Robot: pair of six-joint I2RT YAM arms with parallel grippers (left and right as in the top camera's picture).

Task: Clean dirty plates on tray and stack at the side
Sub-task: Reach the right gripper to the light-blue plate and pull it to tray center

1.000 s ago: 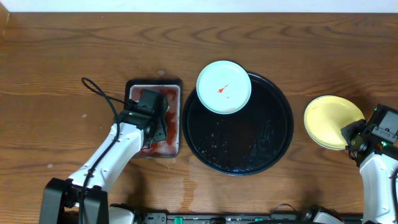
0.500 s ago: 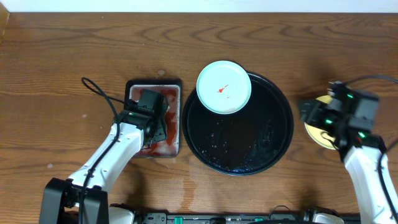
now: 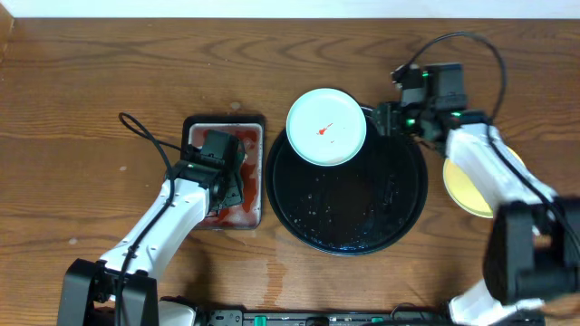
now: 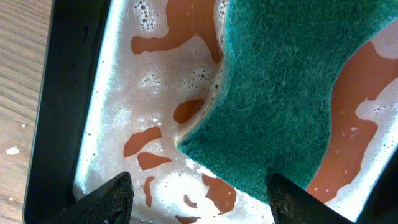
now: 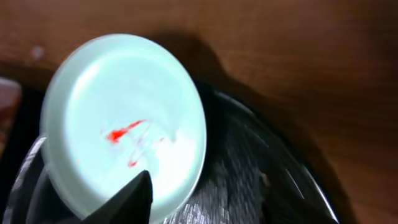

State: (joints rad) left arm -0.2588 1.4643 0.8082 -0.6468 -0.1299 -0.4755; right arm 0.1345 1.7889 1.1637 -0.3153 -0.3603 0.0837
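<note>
Aqua plate, streaked with red sauce, sits at the upper left of the black round tray, overlapping its rim. The right gripper hovers just beside that plate's right edge, above the tray's rim. Its jaws are about half open. The yellow plate lies on the wooden surface to the right of the tray, partly under the right arm. The left gripper hangs over the small sponge tray, jaws spread wide above foamy, reddish water. The green sponge lies flat in it, not pinched.
</note>
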